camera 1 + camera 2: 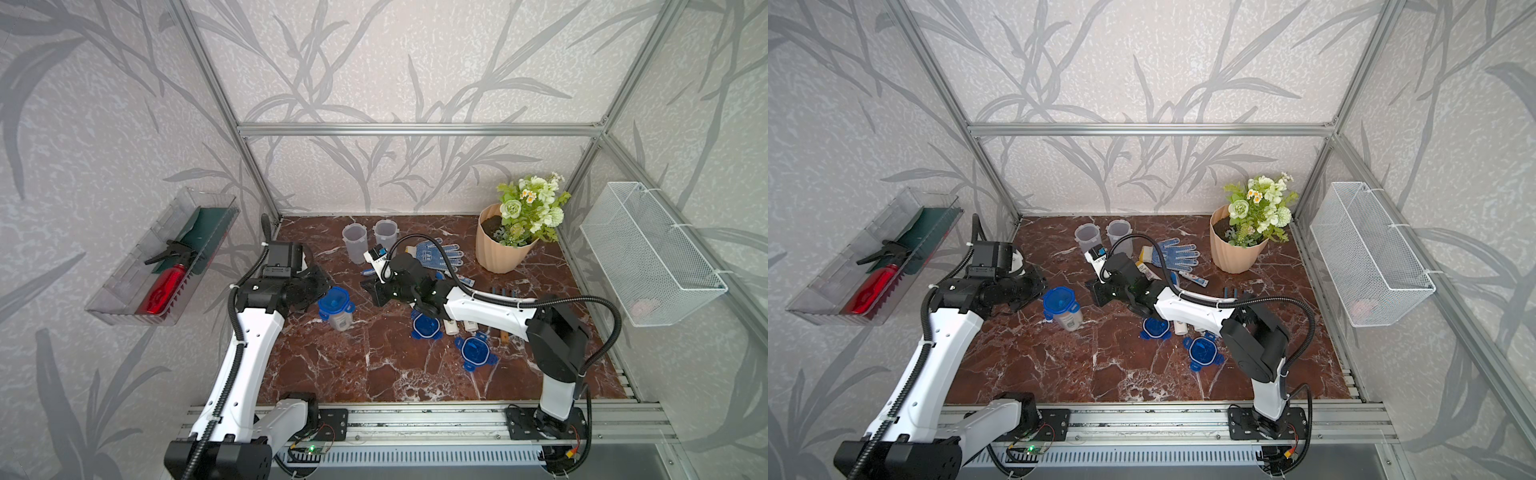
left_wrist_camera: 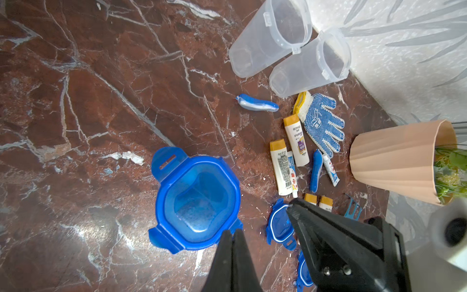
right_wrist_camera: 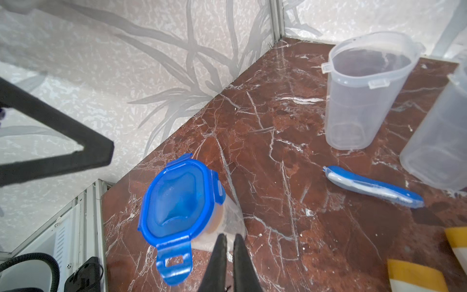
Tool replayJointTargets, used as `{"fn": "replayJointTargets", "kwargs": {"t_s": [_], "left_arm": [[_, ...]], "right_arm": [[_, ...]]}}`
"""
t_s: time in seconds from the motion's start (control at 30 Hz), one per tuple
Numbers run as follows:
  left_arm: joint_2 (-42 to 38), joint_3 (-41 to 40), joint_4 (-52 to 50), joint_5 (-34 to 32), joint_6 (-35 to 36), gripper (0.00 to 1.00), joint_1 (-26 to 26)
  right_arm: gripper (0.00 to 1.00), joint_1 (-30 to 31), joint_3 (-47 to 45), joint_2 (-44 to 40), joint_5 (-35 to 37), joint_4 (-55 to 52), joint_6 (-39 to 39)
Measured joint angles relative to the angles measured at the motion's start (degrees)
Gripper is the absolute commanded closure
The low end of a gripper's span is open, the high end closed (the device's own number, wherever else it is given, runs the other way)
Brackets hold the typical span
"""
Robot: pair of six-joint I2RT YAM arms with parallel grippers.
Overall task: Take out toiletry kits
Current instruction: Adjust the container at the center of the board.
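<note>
Cup [image 1: 333, 305] stands between left fingers [image 2: 222, 268] and right fingers [image 3: 217, 265].

The counter [image 1: 353, 374] is red-brown marble with white veins. At its back edge two empty clear cups [image 1: 354, 241] stand upright, side by side. Left of centre stands a lidded cup [image 1: 334, 309], its blue lid on. Two loose blue lids [image 1: 473, 349] lie toward the right front. Between the cups and a peach flower pot [image 1: 500, 253] lie a blue-dotted glove [image 1: 440, 251], white bottles [image 2: 295, 140], toothpaste tubes [image 2: 330, 170] and blue toothbrushes [image 2: 257, 103].
</note>
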Motion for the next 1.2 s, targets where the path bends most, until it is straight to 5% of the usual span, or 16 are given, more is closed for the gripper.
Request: {"fn": "replayJointTargets", "kwargs": {"t_s": [0.37, 1.2], "left_arm": [[0.11, 2.99, -3.91, -1.70, 2.75, 1.00, 0.00], [0.59, 3.48, -6.99, -3.78, 4.31, 1.00, 0.39]], "right_arm": [[0.91, 3.19, 4.20, 4.70, 0.90, -9.09, -3.08], [0.90, 12.87, 9.86, 8.92, -3.21, -11.93, -1.73]]}}
